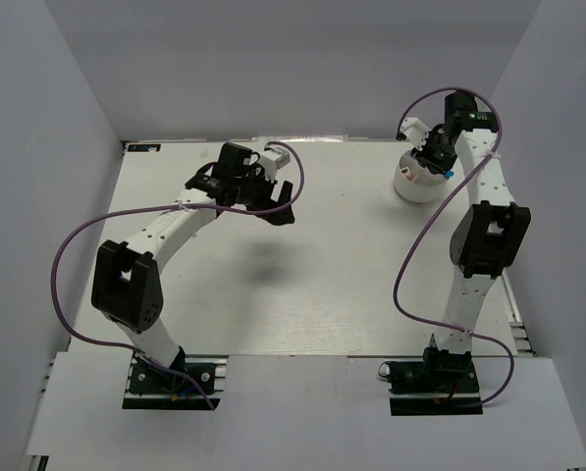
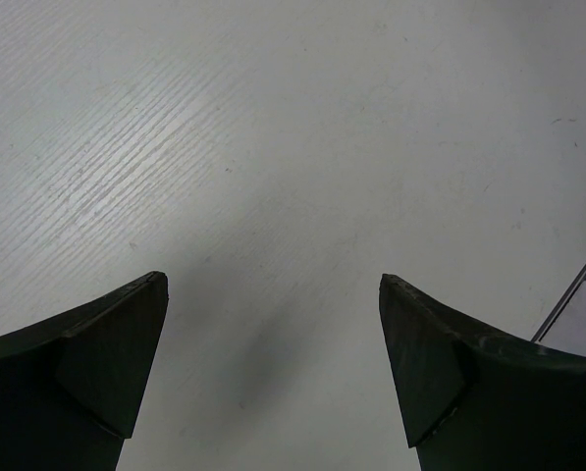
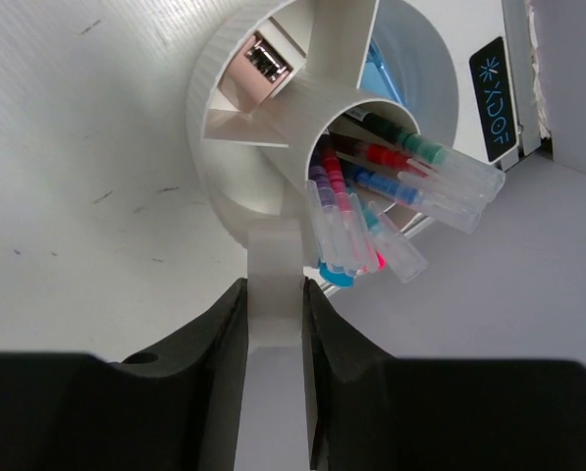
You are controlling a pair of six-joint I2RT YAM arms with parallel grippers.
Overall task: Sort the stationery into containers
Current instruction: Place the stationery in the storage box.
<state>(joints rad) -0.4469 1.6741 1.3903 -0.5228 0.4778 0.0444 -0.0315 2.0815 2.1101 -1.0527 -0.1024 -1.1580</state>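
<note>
Pens (image 3: 400, 175) in container (image 3: 202, 108), far right of table (image 1: 322, 285)

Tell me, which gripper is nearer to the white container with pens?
Right. The right gripper is closed on a small whitish block above the white container; the left gripper hangs open above the table, far to the container's left.

Pale ribbed table (image 1: 322, 285) boxed in by plain grey walls (image 1: 37, 118) — small black label (image 3: 494, 98), blue-marked, near the edge.

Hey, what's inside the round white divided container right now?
In the round white divided container, the centre tube holds clear-capped pens with red, blue and green tips. A pinkish block sits in one outer compartment, something light-blue in another. The tube's bottom is hidden.
</note>
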